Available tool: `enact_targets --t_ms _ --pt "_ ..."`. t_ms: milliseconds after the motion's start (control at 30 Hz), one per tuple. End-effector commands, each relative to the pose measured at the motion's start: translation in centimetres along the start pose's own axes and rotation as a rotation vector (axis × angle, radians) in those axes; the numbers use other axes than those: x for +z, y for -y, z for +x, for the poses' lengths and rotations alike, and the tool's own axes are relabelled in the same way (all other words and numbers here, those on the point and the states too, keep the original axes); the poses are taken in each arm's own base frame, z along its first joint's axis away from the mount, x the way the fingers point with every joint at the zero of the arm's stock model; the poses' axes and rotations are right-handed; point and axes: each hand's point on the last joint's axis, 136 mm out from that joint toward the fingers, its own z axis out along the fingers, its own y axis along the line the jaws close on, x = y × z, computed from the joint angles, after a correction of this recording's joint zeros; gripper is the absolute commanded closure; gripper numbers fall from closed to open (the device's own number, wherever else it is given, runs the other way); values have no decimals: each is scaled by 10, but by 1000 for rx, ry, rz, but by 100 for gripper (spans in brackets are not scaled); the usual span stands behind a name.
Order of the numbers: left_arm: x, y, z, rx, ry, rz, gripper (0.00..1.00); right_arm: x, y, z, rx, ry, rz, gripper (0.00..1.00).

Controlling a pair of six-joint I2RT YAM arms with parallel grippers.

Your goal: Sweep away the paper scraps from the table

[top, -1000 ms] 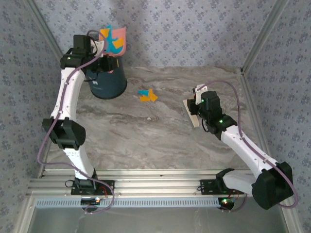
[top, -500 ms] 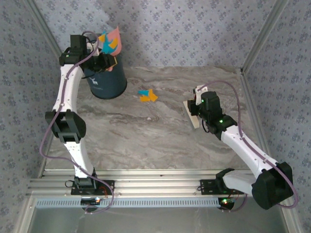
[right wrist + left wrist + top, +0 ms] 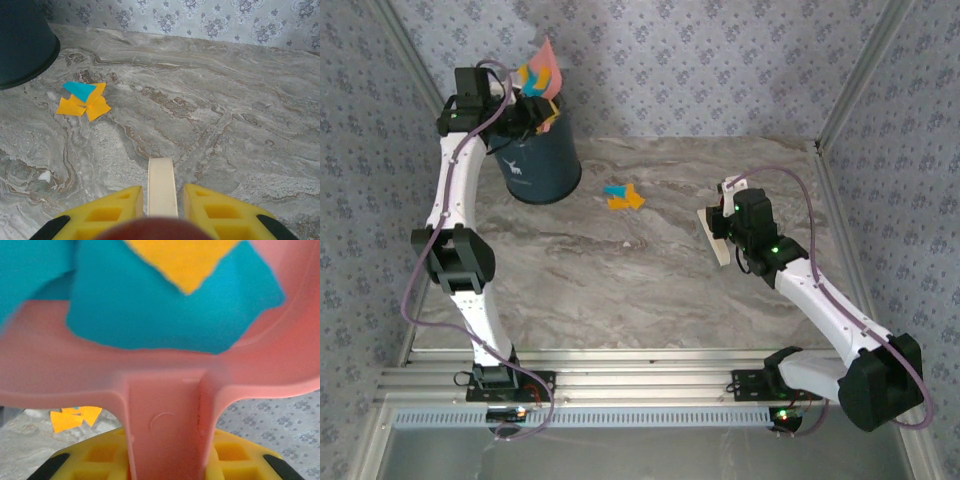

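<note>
Over the far-left corner of the table, my left gripper is clamped narrow on the handle of a pink dustpan, which stands steeply tilted above the mouth of a dark blue bin. Turquoise and orange paper scraps lie against the inside of the pan, close in front of my left wrist camera; whether the pan's edge touches the bin's rim I cannot tell. A small cluster of orange bits with one turquoise piece on top lies flat on the marble near the far edge, left of centre and just to the right of the bin, apart from its base. Toward the table's right edge and in its far half, my right gripper has its yellow fingers pressed against both sides of a tool with a dark red handle, whose end points toward my wrist camera. Its pale head sits low at the table surface, well to the right of the cluster, with bare marble between them. Seen from my right wrist, the cluster lies ahead and to the left, with the bin's dark wall beyond it.
</note>
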Motion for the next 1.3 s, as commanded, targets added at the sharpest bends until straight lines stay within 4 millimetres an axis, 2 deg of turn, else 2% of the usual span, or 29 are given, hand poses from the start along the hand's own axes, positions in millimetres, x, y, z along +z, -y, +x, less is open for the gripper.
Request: enact_targets --t_ms 0,500,767,800,900,1267 --pt "2 8 -11 -40 16 69 100 -6 0 -10 23 30 -7 100" --pt "7 7 -27 -212 76 172 100 -5 0 -3 24 16 -8 100" --pt "4 19 -36 -273 104 268 100 -4 1 0 23 8 -9 100" --pt "7 13 -33 -297 100 267 100 -3 1 2 24 5 -9 100" --pt "7 12 -35 -323 108 284 100 -3 1 2 26 5 -8 100" --pt "-3 33 -44 -387 134 418 100 -3 2 3 26 2 -6 100"
